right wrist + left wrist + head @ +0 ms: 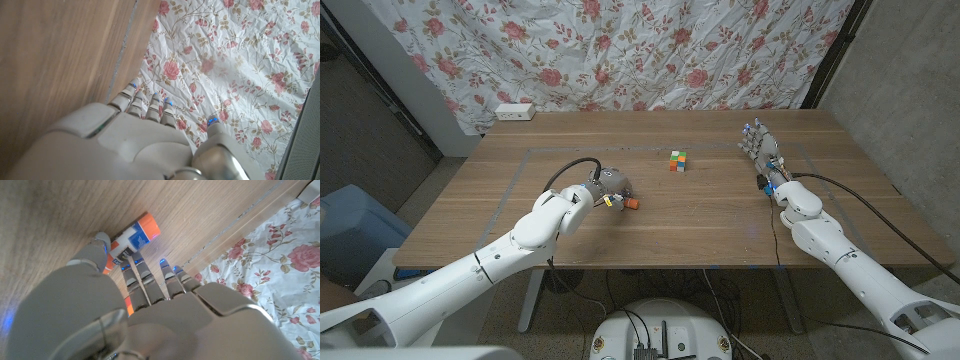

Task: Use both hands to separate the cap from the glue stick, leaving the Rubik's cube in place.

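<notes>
The glue stick (131, 238), white and blue with an orange cap (632, 204), lies on the wooden table (720, 220) left of the middle. My left hand (606, 190) is down over it. Its thumb (102, 247) is at one side of the stick and its fingers (145, 280) are still open at the other, so the stick's rear part is hidden and the capped end pokes out. The Rubik's cube (677, 160) stands apart, farther back near the middle. My right hand (763, 152) stays at the right side with fingers (150, 107) straight and holds nothing.
A white power strip (515, 112) lies at the table's back left corner. A flowered cloth (650, 50) hangs behind the table. A thin marked rectangle (530, 152) outlines the work area. Black cables (570, 165) run along both arms.
</notes>
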You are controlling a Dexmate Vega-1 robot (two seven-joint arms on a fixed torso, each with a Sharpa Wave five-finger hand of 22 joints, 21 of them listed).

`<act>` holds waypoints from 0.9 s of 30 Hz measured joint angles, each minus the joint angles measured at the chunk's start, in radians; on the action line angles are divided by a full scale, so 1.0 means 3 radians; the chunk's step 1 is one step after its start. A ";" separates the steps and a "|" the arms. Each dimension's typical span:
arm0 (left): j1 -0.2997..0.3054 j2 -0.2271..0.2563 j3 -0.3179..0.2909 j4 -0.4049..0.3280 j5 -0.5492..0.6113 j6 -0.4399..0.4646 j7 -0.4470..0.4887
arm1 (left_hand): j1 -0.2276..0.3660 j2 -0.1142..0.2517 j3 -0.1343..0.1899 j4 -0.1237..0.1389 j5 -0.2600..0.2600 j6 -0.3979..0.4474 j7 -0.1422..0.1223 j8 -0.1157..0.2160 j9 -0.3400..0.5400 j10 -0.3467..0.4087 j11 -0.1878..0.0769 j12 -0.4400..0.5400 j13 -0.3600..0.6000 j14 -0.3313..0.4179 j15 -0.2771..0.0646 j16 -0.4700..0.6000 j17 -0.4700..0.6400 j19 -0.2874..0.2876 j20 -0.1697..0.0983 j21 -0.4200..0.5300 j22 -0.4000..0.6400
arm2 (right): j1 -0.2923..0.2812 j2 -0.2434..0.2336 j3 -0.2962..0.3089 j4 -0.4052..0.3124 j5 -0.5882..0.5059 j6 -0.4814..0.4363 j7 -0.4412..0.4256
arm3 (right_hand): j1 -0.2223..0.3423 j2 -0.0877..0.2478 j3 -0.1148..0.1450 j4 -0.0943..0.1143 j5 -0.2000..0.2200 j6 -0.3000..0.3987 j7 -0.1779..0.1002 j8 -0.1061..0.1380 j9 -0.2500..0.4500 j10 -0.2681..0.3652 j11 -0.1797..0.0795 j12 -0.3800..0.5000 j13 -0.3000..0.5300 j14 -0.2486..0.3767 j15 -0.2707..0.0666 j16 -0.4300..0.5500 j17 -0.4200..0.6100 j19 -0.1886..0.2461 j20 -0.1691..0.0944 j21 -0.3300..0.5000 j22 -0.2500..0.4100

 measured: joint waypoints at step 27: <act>0.0113 0.0050 -0.0008 0.0066 0.0013 0.0019 0.0401 | 0.0301 0.0018 -0.0268 0.0019 0.0001 0.0800 -0.0058 -0.0015 -0.0024 0.0635 0.0000 -0.0019 -0.0009 0.0378 -0.0017 0.0000 0.0009 0.0319 -0.0009 0.0000 0.0000 | -0.0025 0.0032 0.0013 -0.0007 -0.0036 0.0032 -0.0104 | 0.0000 0.0000 0.0000 0.0000 0.0000 0.0012 -0.0011 0.0000 0.0000 0.0031 -0.0006 0.0000 0.0000 0.0000 0.0000 0.0027 0.0000 0.0000 -0.0001 0.0000 0.0000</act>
